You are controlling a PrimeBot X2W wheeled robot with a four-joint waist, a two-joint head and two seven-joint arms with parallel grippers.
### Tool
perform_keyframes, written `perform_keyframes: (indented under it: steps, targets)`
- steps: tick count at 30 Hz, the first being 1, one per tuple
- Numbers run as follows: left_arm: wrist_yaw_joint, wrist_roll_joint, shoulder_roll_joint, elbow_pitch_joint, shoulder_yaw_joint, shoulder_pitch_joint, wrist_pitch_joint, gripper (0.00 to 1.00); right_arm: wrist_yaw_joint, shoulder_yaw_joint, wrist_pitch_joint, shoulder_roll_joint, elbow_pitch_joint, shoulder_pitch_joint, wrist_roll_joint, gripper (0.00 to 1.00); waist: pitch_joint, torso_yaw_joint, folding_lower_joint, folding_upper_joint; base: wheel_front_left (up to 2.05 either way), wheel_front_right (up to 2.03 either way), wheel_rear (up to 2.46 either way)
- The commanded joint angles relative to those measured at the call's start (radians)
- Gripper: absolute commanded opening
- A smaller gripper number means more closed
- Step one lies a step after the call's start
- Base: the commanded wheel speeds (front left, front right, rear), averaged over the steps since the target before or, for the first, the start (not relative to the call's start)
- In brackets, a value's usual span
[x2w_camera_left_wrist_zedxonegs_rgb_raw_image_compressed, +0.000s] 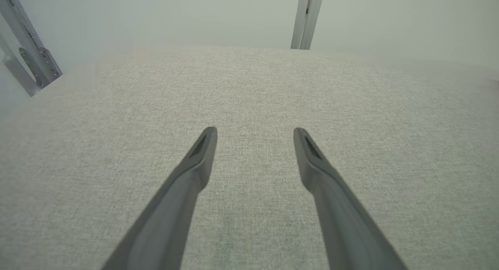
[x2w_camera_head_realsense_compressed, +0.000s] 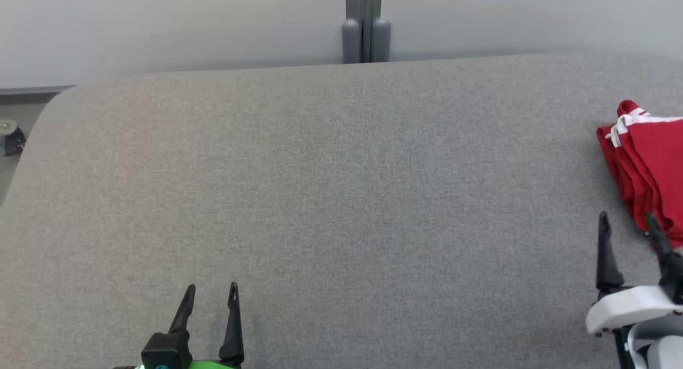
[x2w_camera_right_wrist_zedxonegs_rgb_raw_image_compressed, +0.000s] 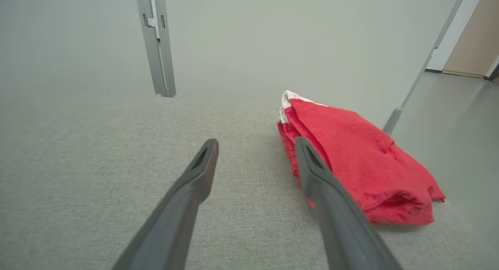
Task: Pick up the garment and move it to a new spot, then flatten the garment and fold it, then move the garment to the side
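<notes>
The garment point(x2w_camera_head_realsense_compressed: 648, 166) is red with white trim, folded into a compact bundle at the far right edge of the grey table point(x2w_camera_head_realsense_compressed: 331, 187). In the right wrist view the garment point(x2w_camera_right_wrist_zedxonegs_rgb_raw_image_compressed: 358, 164) lies just right of my right gripper point(x2w_camera_right_wrist_zedxonegs_rgb_raw_image_compressed: 256, 145), whose fingers stand open with nothing between them. In the head view the right gripper point(x2w_camera_head_realsense_compressed: 627, 219) sits at the lower right, its right finger overlapping the garment's near edge. My left gripper point(x2w_camera_head_realsense_compressed: 212, 289) rests open at the lower left, far from the garment. The left gripper point(x2w_camera_left_wrist_zedxonegs_rgb_raw_image_compressed: 255, 132) hovers over bare cloth.
A grey post point(x2w_camera_head_realsense_compressed: 365, 25) stands behind the table's far edge against a pale wall. A metal frame point(x2w_camera_left_wrist_zedxonegs_rgb_raw_image_compressed: 27, 47) shows at the table's left side. Beyond the garment, floor point(x2w_camera_right_wrist_zedxonegs_rgb_raw_image_compressed: 460, 118) drops off past the table's right edge.
</notes>
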Motion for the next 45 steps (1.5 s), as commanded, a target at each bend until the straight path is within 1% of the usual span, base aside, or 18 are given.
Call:
perform_keyframes:
  steps: [1, 4, 7, 12, 17, 18, 20, 22, 32, 45]
  targets:
    - [0.009, 0.008, 0.004, 0.004, 0.011, 0.022, -0.003, 1.0, -0.002, 0.018, -0.004, 0.016, -0.035, 0.043, 0.001, 1.0, -0.067, 0.036, 0.0, 0.0, 0.0, 0.0, 0.0]
    - [0.011, 0.008, 0.004, 0.005, 0.026, 0.048, -0.003, 1.0, -0.002, 0.059, -0.004, 0.05, -0.083, 0.118, 0.0, 1.0, -0.091, 0.038, 0.0, 0.0, 0.0, 0.0, 0.0]
    - [0.004, 0.006, 0.004, 0.004, 0.036, 0.063, -0.003, 1.0, -0.002, 0.07, -0.004, 0.07, -0.103, 0.165, 0.011, 1.0, -0.105, 0.036, 0.0, 0.0, 0.0, 0.0, 0.0]
    - [0.002, -0.002, 0.004, 0.001, 0.046, 0.072, -0.003, 1.0, -0.002, 0.097, -0.004, 0.08, -0.12, 0.203, 0.005, 1.0, -0.113, 0.033, 0.0, 0.0, 0.0, 0.0, 0.0]
    - [0.005, -0.01, 0.004, 0.003, 0.044, 0.061, -0.003, 1.0, -0.002, 0.113, -0.004, 0.079, -0.118, 0.202, 0.017, 1.0, -0.11, 0.035, 0.0, 0.0, 0.0, 0.0, 0.0]
    - [0.007, -0.003, 0.0, 0.003, 0.041, 0.06, 0.0, 0.0, 0.0, 0.112, -0.002, 0.08, -0.117, 0.198, 0.01, 0.0, -0.111, 0.035, 0.0, 0.0, 0.0, 0.0, 0.0]
    - [0.007, -0.005, 0.0, 0.017, 0.039, 0.062, 0.002, 0.0, 0.0, 0.111, 0.0, 0.084, -0.102, 0.198, 0.011, 0.0, -0.11, 0.036, 0.0, 0.0, 0.0, 0.0, 0.0]
    - [0.003, -0.037, -0.001, 0.016, 0.042, 0.06, 0.008, 0.0, 0.0, 0.102, 0.015, 0.085, -0.086, 0.182, 0.041, 0.0, -0.11, 0.035, 0.0, 0.0, 0.0, 0.0, 0.0]
    - [-0.016, -0.238, 0.007, 0.018, 0.068, 0.023, 0.054, 0.0, 0.0, 0.107, 0.068, 0.084, -0.078, 0.151, 0.261, 0.0, -0.108, 0.027, 0.0, 0.0, 0.0, 0.0, 0.0]
    - [-0.039, -0.454, 0.013, 0.022, 0.097, -0.017, 0.104, 0.0, 0.0, 0.118, 0.116, 0.083, -0.072, 0.12, 0.5, 0.0, -0.105, 0.018, 0.0, 0.0, 0.0, 0.0, 0.0]
